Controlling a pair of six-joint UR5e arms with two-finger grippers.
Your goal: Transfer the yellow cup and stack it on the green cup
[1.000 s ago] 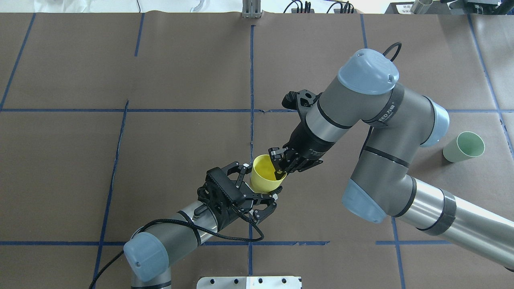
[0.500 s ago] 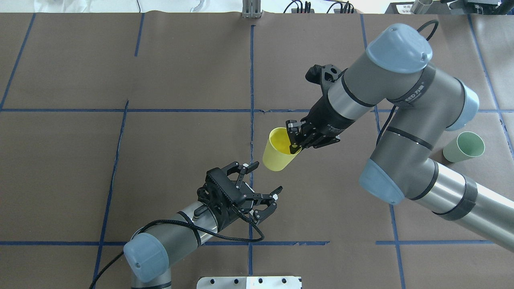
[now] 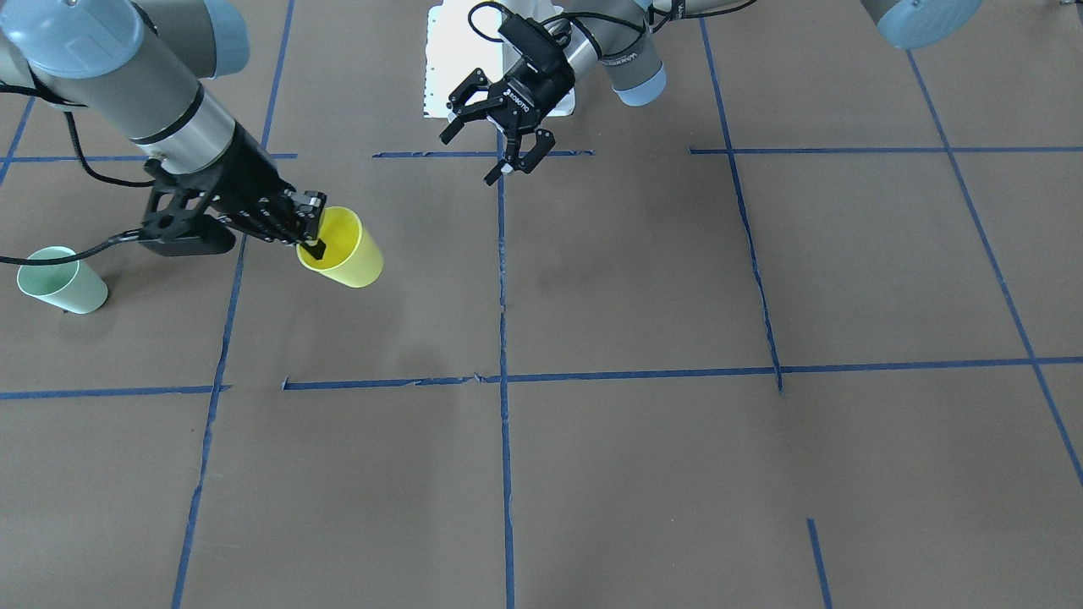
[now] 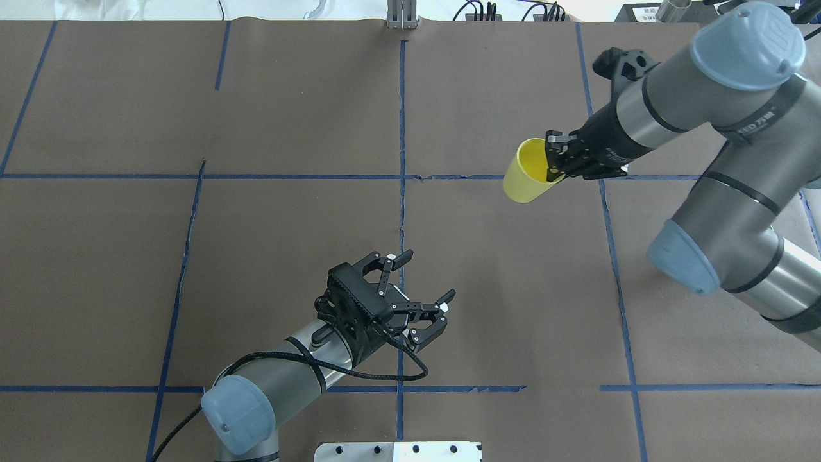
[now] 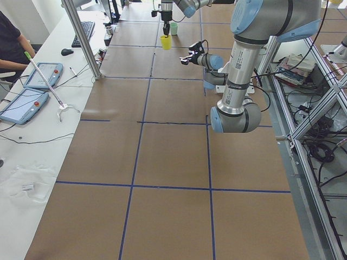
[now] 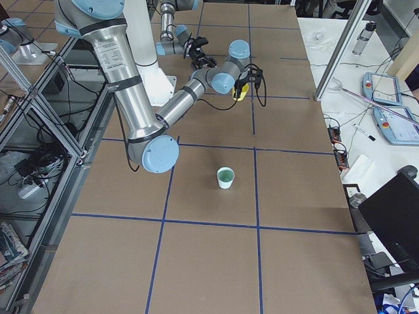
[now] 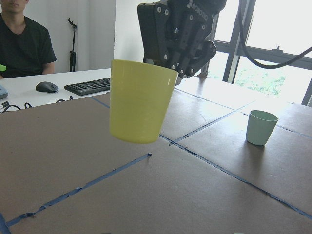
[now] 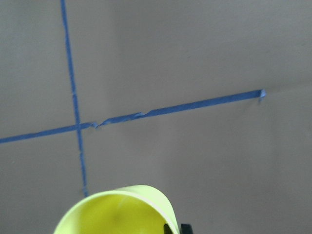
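Observation:
My right gripper point(image 4: 555, 165) is shut on the rim of the yellow cup point(image 4: 527, 174), one finger inside and one outside. It holds the cup tilted above the table on the right half. The cup also shows in the front view point(image 3: 345, 251) and in the left wrist view point(image 7: 139, 105). The green cup point(image 3: 61, 281) stands upright on the table beyond the right arm, seen too in the left wrist view point(image 7: 261, 126). In the overhead view the right arm hides it. My left gripper point(image 4: 428, 276) is open and empty near the table's middle line.
Blue tape lines divide the brown table cover. A white mounting plate point(image 4: 397, 451) lies at the robot's base. An operator point(image 5: 13, 40) sits at a side bench with tablets point(image 5: 24, 103) and a keyboard point(image 5: 85, 32).
My right gripper has carried the yellow cup away from my left gripper, up and towards the far right. My left gripper stayed open and nearly in place.

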